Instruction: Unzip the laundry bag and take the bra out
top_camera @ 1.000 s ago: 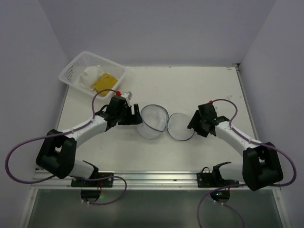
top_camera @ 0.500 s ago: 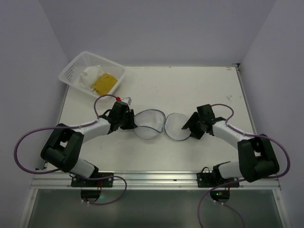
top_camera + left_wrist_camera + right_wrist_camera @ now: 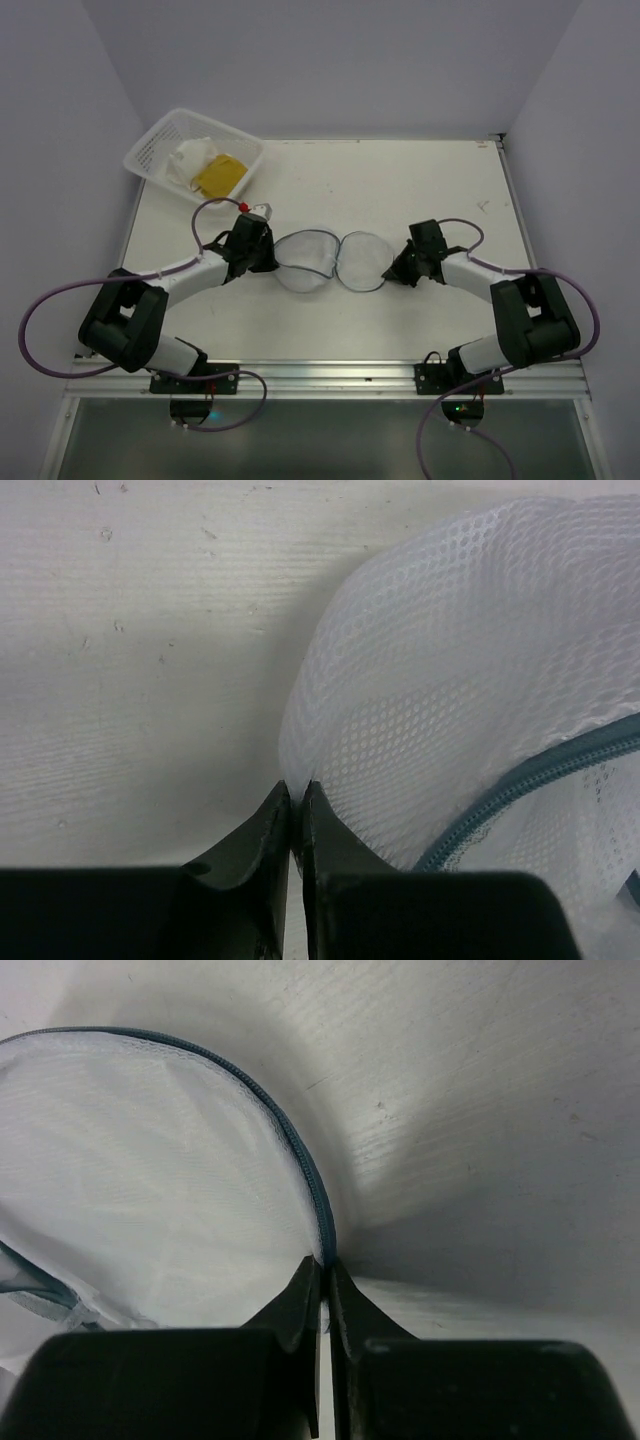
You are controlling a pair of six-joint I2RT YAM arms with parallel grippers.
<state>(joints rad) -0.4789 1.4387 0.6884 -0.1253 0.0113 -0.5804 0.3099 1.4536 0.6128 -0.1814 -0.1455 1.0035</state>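
Both arms have dropped lower and shifted to the left since a second ago, their hands have gone from spread to clenched, and the two halves of the bag have sagged flatter between them. On the white surface (image 3: 400, 180) the laundry bag (image 3: 325, 262) lies unzipped near the middle, its two mesh bowls side by side and joined where they meet, each ringed by the dark zipper (image 3: 270, 1110). The left hand (image 3: 268, 258) is clenched on a thin fold of mesh at the outer edge of the left bowl, seen close in the left wrist view, where the left hand (image 3: 297, 800) nips only the very edge of the netting (image 3: 450, 680). The right hand (image 3: 325, 1280) is clenched on the zipper rim of the right bowl. No bra shows inside either bowl, so the task looks close to done. The likely trouble is the left pinch: it holds so little mesh that a pull could slip it free, or the two hands pulling apart could strain the join. Well away at the far left corner sits a white lattice basket (image 3: 150, 150) holding a white cloth piece (image 3: 192, 155) and a yellow one (image 3: 218, 175); I cannot tell what garments they are. Nothing stands between the hands and the bag.
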